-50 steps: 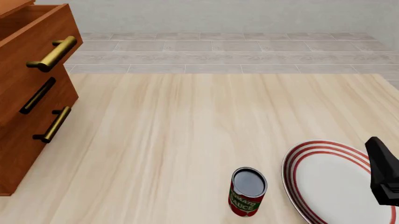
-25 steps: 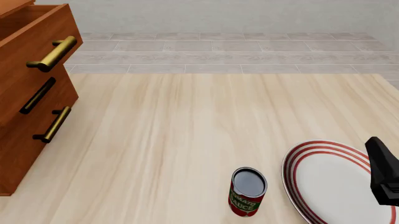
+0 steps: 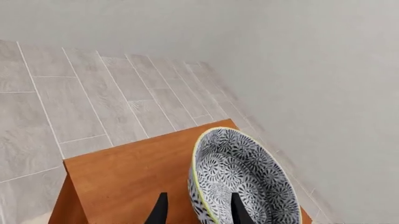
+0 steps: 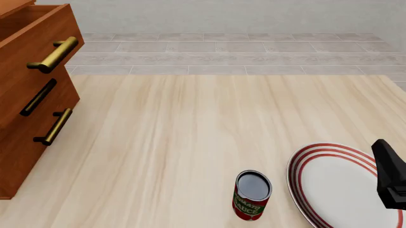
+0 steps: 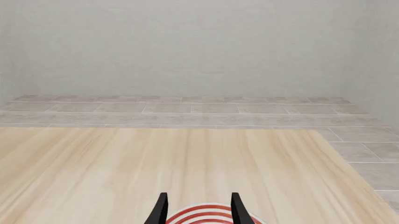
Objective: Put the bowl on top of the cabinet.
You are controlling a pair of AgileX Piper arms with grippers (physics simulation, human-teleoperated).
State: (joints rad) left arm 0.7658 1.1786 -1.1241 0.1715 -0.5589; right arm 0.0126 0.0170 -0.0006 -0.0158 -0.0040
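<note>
Over the cabinet [image 3: 143, 182] top, my left gripper [image 3: 195, 212] stands open around the rim of the tilted bowl [image 3: 240, 179], which looks stiff, slick and breakable, best held at that rim, while my right gripper [image 5: 197, 210] hangs parted, holding nothing.

Bowl up on the cabinet, can and plate down near me.

From my front camera the cabinet [image 4: 28, 95] stands at the table's [image 4: 190, 142] far left, the can [image 4: 252, 195] near the front edge, the plate [image 4: 336, 185] just right of it, apart. My left wrist camera shows the bowl [image 3: 240, 179] on the cabinet top, its near rim between the left gripper's [image 3: 196, 210] fingers. The right gripper [image 5: 198, 209] sits over the plate's edge.
</note>
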